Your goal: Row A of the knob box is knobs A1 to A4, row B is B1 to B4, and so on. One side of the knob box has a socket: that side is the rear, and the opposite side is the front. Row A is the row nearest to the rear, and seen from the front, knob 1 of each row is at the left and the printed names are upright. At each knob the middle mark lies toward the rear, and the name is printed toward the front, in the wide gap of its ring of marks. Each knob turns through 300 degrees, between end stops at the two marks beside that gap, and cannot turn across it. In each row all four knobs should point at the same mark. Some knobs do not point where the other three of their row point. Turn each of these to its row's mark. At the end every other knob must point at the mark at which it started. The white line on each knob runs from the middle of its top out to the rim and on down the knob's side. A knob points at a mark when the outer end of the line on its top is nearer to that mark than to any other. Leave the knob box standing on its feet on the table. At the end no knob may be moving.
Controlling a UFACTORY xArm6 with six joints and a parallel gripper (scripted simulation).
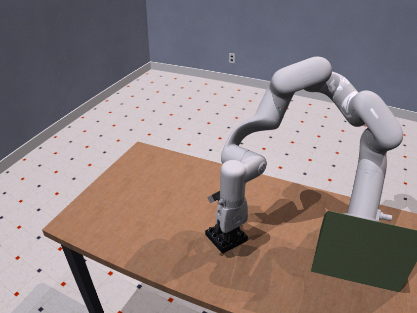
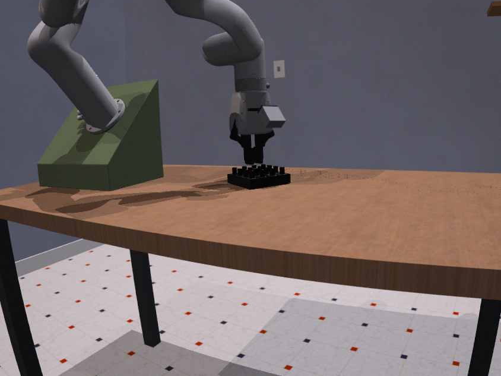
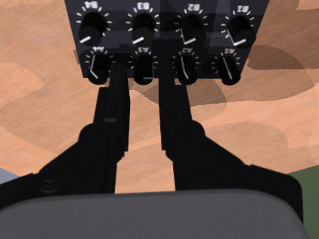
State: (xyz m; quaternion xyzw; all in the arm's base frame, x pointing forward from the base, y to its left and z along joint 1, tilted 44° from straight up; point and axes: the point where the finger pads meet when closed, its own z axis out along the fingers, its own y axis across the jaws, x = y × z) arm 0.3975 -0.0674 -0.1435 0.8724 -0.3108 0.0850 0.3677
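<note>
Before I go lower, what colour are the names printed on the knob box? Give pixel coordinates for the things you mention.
White, on the dark box (image 3: 166, 11); clearest in the wrist view.

A green slanted block (image 1: 361, 251) (image 2: 135, 141) stands on the brown table (image 1: 156, 187) (image 2: 334, 217), above a speckled floor (image 1: 174, 111) (image 2: 217, 309).
</note>
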